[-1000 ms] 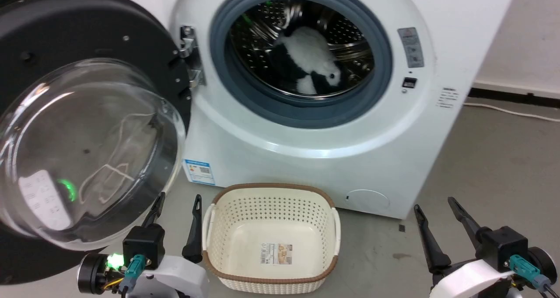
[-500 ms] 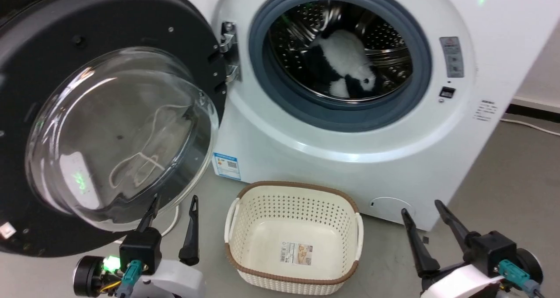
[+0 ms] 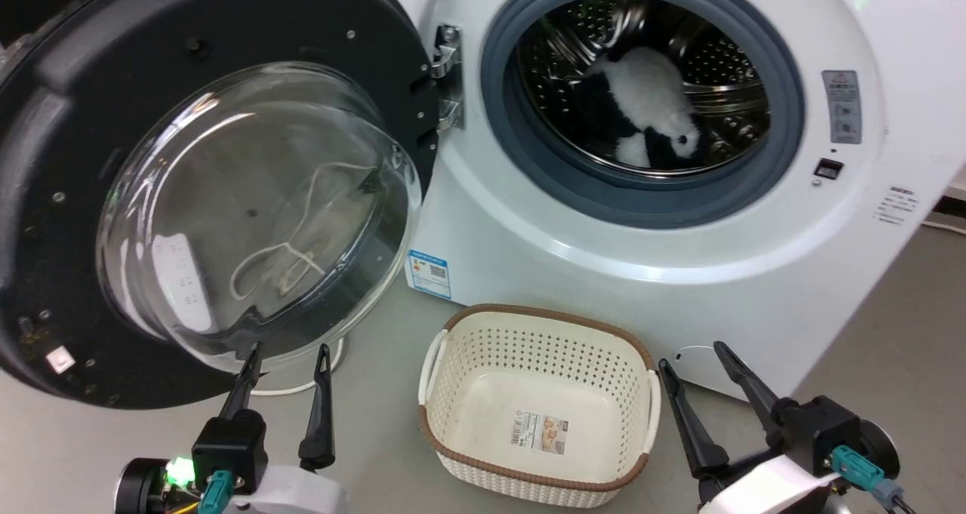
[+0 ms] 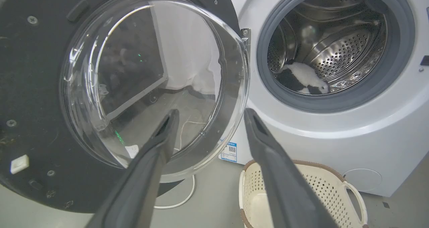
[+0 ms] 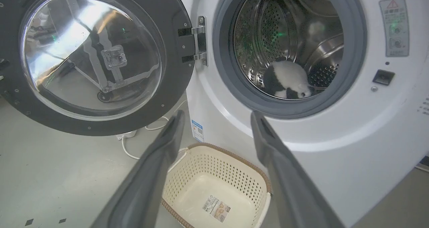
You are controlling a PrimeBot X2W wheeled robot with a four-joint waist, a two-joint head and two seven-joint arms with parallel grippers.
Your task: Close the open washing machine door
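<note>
While the washing machine door point(image 3: 219, 189) stands swung wide open on its metal hinge point(image 3: 449, 76), to the left of the white washer point(image 3: 604, 272), my left pincer point(image 3: 290, 348) hovers low in front of it. Its two dark fingers are parted and grip nothing. Their tips sit at the lower edge of the door's bulging glass bowl, though I cannot tell whether they touch it. My right pincer point(image 3: 690, 354) is likewise spread and empty, low before the washer's bottom right corner. Between my two pincers a cream perforated basket point(image 3: 543, 314) with a brown rim stands on the grey floor point(image 3: 60, 453), just in front of the washer, a label on its bottom. Inside the grey-ringed drum opening point(image 3: 641, 204) lies a black-and-white plush toy point(image 3: 649, 106). A white cable point(image 3: 302, 386) curls on the floor under the door.
</note>
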